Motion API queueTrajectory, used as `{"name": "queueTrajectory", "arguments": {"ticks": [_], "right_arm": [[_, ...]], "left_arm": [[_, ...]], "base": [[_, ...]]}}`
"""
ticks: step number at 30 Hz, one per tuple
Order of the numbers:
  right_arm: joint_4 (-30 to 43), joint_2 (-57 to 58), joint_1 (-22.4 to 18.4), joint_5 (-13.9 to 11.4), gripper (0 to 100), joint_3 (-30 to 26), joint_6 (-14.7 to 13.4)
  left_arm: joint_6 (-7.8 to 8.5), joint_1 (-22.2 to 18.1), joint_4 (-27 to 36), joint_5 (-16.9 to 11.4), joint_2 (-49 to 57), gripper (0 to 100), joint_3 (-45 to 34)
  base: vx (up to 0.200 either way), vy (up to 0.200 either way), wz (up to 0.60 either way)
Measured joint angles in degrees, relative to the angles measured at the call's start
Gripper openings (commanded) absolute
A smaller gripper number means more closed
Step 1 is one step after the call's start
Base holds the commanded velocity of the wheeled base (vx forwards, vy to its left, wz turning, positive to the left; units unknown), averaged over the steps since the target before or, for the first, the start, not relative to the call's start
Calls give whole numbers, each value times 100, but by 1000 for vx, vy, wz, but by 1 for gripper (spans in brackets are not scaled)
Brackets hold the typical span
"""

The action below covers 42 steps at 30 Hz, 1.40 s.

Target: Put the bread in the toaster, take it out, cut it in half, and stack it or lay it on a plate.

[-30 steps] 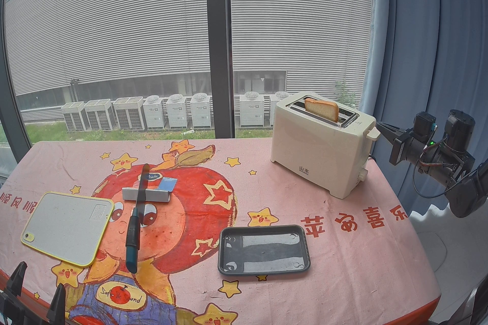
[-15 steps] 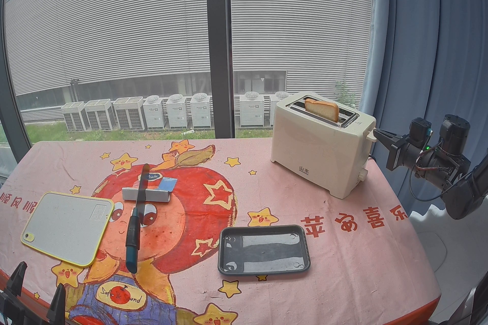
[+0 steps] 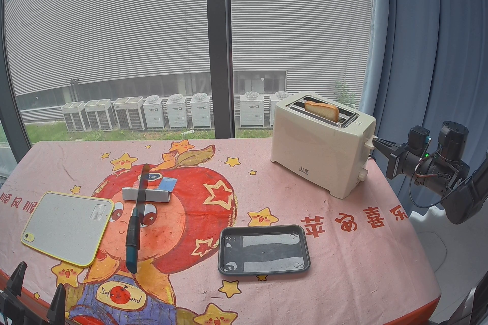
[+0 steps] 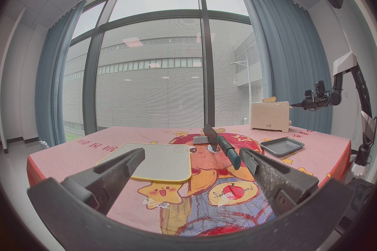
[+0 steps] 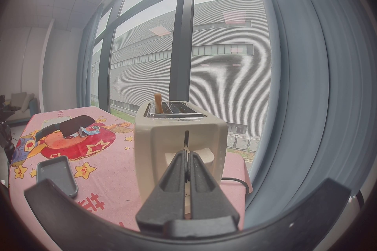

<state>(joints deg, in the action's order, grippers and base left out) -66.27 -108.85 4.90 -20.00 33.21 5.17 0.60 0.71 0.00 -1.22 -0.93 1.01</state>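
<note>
A cream toaster [image 3: 320, 148] stands at the table's back right, with a slice of bread [image 3: 322, 110] sticking partly out of its near slot. My right gripper [image 3: 377, 142] is shut and holds nothing. In the right wrist view its tips [image 5: 186, 154] sit against the toaster's side lever [image 5: 204, 155], below the slots and the bread [image 5: 158, 102]. My left gripper [image 4: 192, 157] hangs open and empty over the table's front left corner. A knife [image 3: 134, 224] lies mid-left with its blade on a small rest [image 3: 147, 194]. A dark plate [image 3: 263, 250] lies in front of the toaster.
A white cutting board [image 3: 66, 227] with a yellow rim lies at the left, beside the knife. A blue curtain [image 3: 427, 36] hangs just behind my right arm. The table edge [image 3: 406, 219] runs close by the toaster, and a window frame [image 3: 218, 36] stands behind.
My right gripper has moved down and slightly toward the toaster, and the lever has gone down with it. The bread sits a little lower in the slot. The left arm has kept still.
</note>
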Motion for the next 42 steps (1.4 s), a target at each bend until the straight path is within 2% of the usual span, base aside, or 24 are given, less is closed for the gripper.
{"name": "queueTrajectory", "arguments": {"ticks": [10, 17, 42], "right_arm": [[4, -71, -6, 4, 0, -77, 49], [9, -135, -44, 6, 0, -121, 218], [41, -165, -16, 9, 0, -302, 290]], "left_arm": [[2, 0, 0, 0, 0, 100, 0], [0, -5, 0, 0, 0, 100, 0], [0, 0, 0, -1, 0, 100, 0]], "base": [[0, 0, 0], [0, 0, 0], [0, 0, 0]]}}
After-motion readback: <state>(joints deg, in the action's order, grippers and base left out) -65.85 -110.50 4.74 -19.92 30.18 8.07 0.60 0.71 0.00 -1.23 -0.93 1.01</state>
